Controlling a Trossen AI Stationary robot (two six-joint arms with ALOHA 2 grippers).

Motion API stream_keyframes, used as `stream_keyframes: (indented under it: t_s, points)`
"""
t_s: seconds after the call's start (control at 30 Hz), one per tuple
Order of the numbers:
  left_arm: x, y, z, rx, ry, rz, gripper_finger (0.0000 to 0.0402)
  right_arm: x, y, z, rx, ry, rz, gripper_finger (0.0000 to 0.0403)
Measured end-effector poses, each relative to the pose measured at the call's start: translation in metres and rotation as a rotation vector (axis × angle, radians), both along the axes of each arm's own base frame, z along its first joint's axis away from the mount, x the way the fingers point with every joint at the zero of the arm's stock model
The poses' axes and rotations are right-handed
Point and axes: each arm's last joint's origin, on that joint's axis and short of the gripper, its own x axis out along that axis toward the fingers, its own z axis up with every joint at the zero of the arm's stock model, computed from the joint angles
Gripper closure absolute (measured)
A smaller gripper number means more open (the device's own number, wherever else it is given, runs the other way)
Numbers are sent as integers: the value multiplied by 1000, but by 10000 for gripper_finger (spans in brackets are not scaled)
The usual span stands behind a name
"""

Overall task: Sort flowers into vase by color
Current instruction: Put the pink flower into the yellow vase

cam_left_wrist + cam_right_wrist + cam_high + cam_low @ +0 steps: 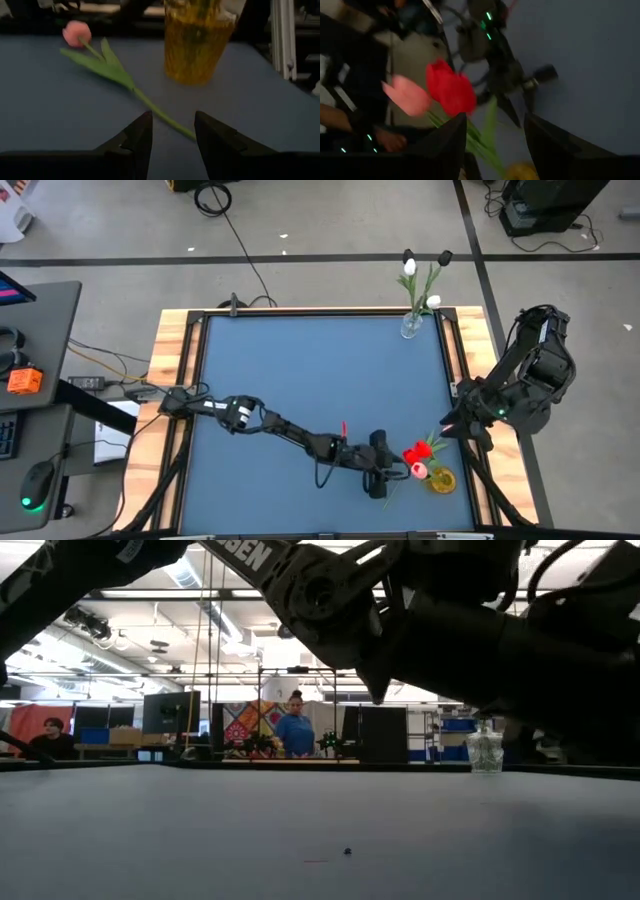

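Note:
A pink tulip lies flat on the blue table, its thin green stem running toward my left gripper. That gripper is open and low over the table, with the stem's free end between its fingertips and close to one of them. Just beyond stands an amber glass vase holding two red tulips and a pink one. My right gripper is open and hovers on the far side of that vase, over the table's right edge. A clear vase at the far edge holds white and black tulips.
The left arm stretches across the table's near half. Wooden rails and a metal frame border the blue mat. In the low view the clear vase stands far right, and people show in the room behind.

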Motion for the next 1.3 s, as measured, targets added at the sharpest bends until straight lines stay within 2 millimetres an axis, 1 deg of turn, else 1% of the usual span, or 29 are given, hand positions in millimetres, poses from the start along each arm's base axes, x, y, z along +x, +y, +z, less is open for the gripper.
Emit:
stream_keyframes:
  t_s: [0.1, 0.2, 0.3, 0.37, 0.43, 0.53, 0.67, 0.77, 0.83, 1.0, 1.13, 1.3]
  points:
    - [-1, 1, -4, -12, 48, 13, 249, -5, -3, -7, -37, 107, 51, 197]
    - [-2, 2, 0, -84, 64, 44, 249, -11, -9, -15, -77, 250, 24, 200]
    - [-2, 4, 16, -190, 69, 107, 249, -17, -17, -20, -55, 361, -152, 207]
    - [-3, 7, 27, -225, 81, 153, 249, -18, -23, -22, -34, 378, -299, 213]
    - [-4, 10, 34, -222, 101, 174, 249, -18, -26, -26, 1, 368, -398, 219]
    - [-5, 16, 36, -226, 122, 192, 249, -17, -30, -36, 37, 385, -491, 226]
    - [-4, 21, 41, -298, 120, 227, 249, -17, -30, -56, 75, 528, -601, 229]
    - [-4, 23, 41, -277, 130, 227, 249, -17, -28, -74, 102, 653, -676, 229]
    - [-6, 22, 40, -242, 154, 221, 249, -16, -27, -85, 118, 694, -708, 229]
    - [-10, 24, 49, -200, 199, 220, 249, -12, -24, -104, 187, 704, -761, 229]
    - [-11, 28, 47, -155, 226, 215, 249, -11, -26, -120, 206, 716, -839, 229]
    - [-10, 28, 50, -85, 207, 183, 249, -8, -28, -136, 204, 744, -896, 229]
